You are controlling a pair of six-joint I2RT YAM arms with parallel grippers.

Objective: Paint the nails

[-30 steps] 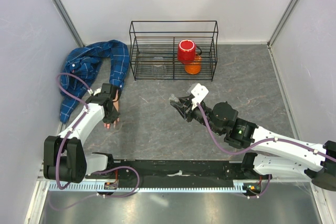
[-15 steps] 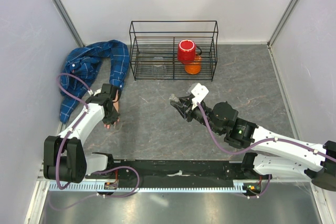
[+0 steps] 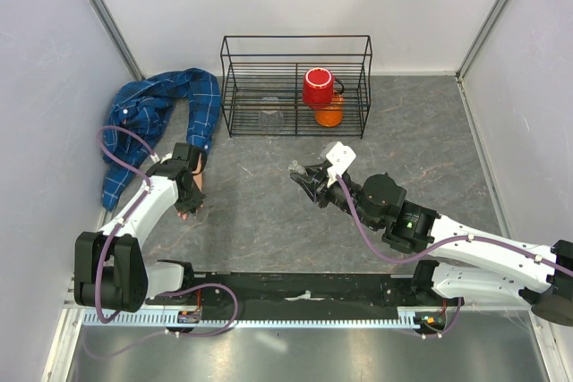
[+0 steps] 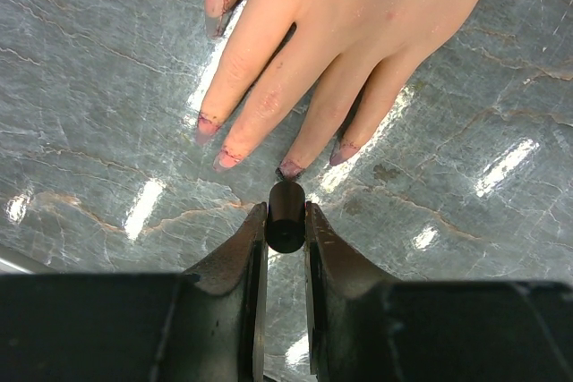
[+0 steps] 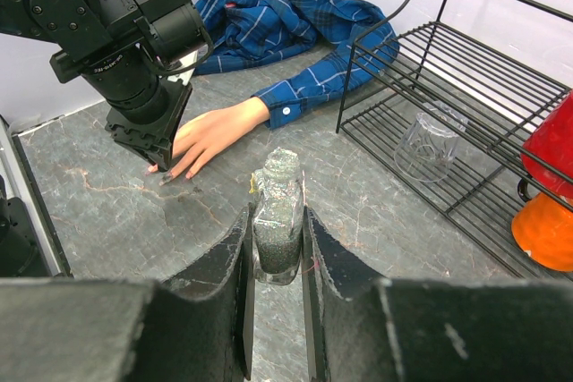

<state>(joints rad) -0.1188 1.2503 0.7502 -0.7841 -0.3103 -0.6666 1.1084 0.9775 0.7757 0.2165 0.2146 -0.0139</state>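
Note:
The fake hand (image 4: 358, 24) lies palm down on the grey marble table, its blue plaid sleeve (image 3: 157, 109) trailing to the back left. Its nails (image 4: 290, 168) are smeared with dark polish. My left gripper (image 4: 286, 214) is shut on a short black brush handle (image 4: 286, 230), whose tip points at a middle fingertip nail and seems to touch it. From above, the left gripper (image 3: 188, 196) covers most of the hand. My right gripper (image 5: 278, 221) is shut on a small glass bottle of dark glitter polish (image 5: 278, 207), held upright and uncapped in mid-table (image 3: 302, 178).
A black wire rack (image 3: 295, 87) stands at the back, holding a red cup (image 3: 318, 87), an orange object (image 3: 329, 115) and a clear glass (image 5: 430, 140). Grey walls close in the left, back and right sides. The bunched shirt lies by the left wall.

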